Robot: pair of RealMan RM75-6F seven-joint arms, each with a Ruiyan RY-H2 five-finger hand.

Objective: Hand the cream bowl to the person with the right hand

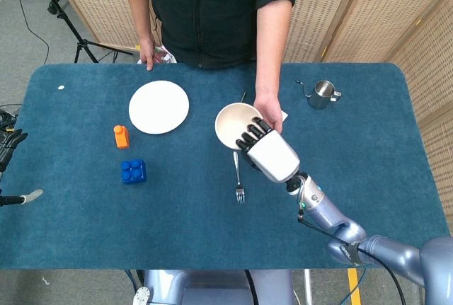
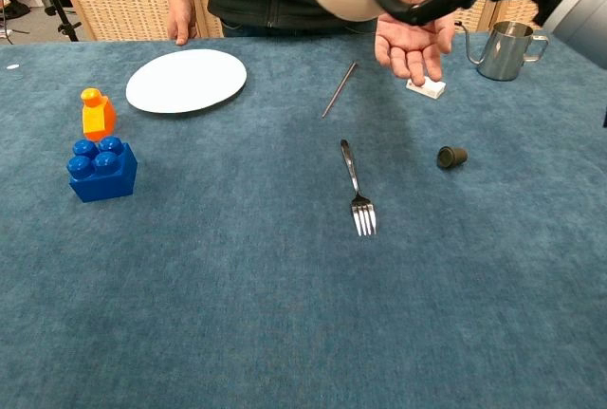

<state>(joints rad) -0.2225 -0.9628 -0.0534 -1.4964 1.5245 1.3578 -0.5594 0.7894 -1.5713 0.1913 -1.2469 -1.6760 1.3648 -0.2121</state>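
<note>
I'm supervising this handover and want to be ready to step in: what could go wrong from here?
The right hand holds the round cream bowl only by its rim, raised well above the blue table; a slip could drop it near the metal fork.

The person's open palm sits lower than the bowl in the chest view, so letting go before contact risks a fall.

The robot's fingers reach inside the bowl, which could snag on release.
</note>
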